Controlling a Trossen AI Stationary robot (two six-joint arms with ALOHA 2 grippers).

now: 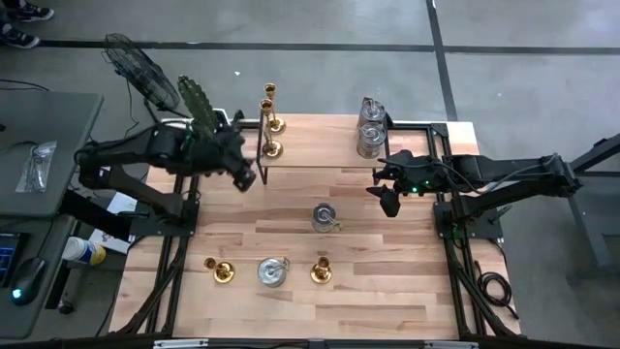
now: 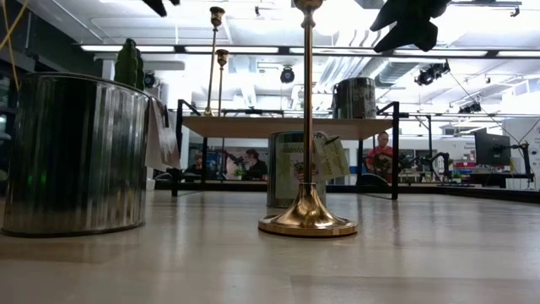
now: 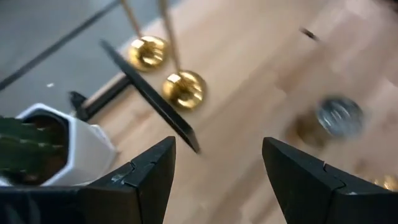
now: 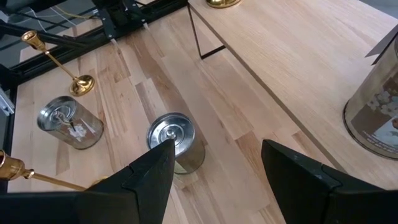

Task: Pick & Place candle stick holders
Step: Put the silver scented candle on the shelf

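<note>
Gold candlesticks (image 1: 270,109) stand in a pair on the raised shelf (image 1: 417,145) at the far left, with two more gold candlesticks (image 1: 321,269) on the wooden table (image 1: 387,291) near its front edge. Silver holders (image 1: 370,139) sit as a pair on the shelf's right side; one silver holder (image 1: 325,217) is at table centre and another (image 1: 271,271) sits between the front candlesticks. Left gripper (image 1: 244,177) hovers open and empty beside the shelf's left end, and right gripper (image 1: 388,201) hovers open and empty, right of the centre holder.
</note>
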